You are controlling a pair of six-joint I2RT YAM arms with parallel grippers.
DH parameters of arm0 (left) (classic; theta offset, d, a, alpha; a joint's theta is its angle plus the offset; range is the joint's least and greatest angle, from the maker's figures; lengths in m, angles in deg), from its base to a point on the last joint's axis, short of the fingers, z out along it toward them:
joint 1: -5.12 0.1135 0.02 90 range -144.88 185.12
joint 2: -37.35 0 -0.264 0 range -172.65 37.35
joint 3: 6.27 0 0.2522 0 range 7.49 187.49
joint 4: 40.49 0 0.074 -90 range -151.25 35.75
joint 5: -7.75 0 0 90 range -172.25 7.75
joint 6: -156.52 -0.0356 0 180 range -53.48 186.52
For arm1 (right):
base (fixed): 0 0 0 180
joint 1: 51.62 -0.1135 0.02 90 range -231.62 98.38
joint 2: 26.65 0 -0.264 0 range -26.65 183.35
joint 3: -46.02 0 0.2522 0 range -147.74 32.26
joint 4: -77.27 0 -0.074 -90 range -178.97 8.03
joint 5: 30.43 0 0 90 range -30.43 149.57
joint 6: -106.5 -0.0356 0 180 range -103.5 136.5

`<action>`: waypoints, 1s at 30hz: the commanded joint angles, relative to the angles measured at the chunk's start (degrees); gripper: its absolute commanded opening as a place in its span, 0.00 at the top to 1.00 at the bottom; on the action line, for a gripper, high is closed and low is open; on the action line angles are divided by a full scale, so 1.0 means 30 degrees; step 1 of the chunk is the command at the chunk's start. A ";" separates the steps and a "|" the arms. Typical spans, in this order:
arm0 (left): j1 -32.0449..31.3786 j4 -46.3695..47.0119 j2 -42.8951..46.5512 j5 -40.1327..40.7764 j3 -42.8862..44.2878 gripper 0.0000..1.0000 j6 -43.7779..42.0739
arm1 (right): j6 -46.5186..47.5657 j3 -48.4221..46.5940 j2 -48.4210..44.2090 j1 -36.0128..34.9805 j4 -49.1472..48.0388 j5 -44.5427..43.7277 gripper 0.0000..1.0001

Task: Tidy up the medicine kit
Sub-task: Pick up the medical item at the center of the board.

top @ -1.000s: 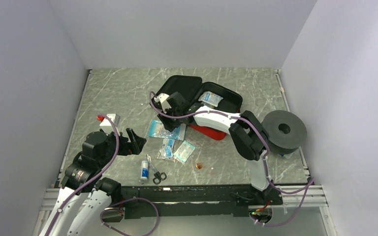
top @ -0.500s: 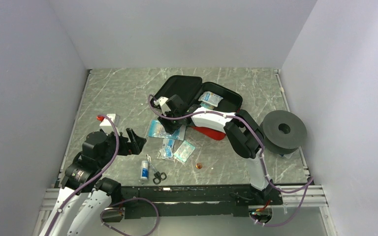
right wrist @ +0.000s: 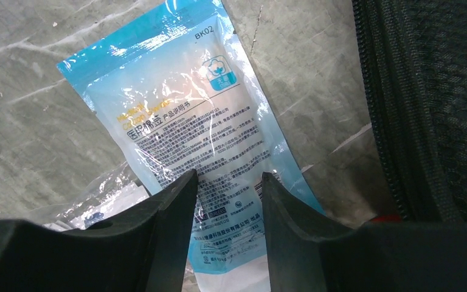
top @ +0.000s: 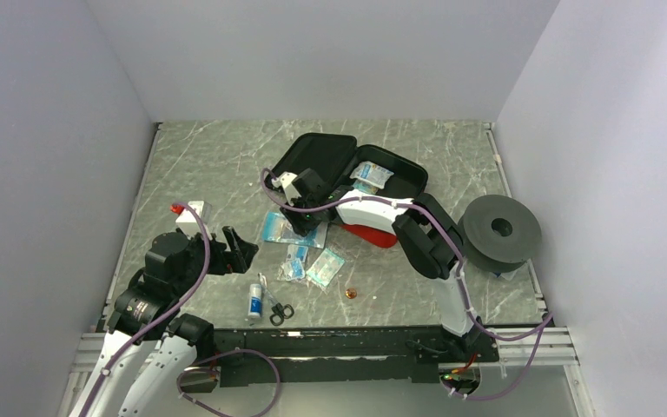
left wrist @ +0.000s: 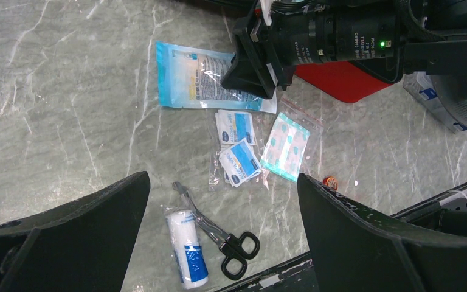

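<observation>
By med kit point(right wrist: 438, 91) rim: R claw point(right wrist: 226, 181) astride pouch point(right wrist: 170, 115)

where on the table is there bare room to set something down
The table is bare in its far left corner, between the medicine kit and the white box, and at far right beyond the grey disc. In front of the kit it is crowded: blue pouch, plaster packets, scissors.

**Hidden, Cropped, Too Small**

Right wrist view: the right gripper point(right wrist: 225, 182) hides the lower corners of the pouch point(right wrist: 188, 134) at 6 o'clock, and the kit point(right wrist: 438, 109) is cut by the 3 o'clock edge. Top view: the right arm point(top: 382, 211) covers part of the kit — an orange speck point(top: 351, 294) at its 6 o'clock is too small to tell.
</observation>
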 commanded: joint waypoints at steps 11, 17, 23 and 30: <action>0.0032 0.0418 0.0203 -0.0224 0.0613 0.01 -0.0067 | -0.0168 -0.0379 0.0640 -0.0175 0.1011 -0.0159 0.97; 0.0032 0.0390 0.0229 -0.0196 0.0613 0.01 -0.0067 | -0.0412 -0.0421 -0.0110 -0.0407 0.0826 -0.0481 1.00; 0.0032 0.0389 0.0270 -0.0179 0.0613 0.01 -0.0067 | -0.1248 -0.0151 -0.1697 -0.0598 0.0360 -0.0312 1.00; 0.0032 0.0077 0.0773 0.0486 0.0758 0.01 0.0017 | -0.2022 0.0725 -0.3614 -0.0800 -0.0151 0.1106 1.00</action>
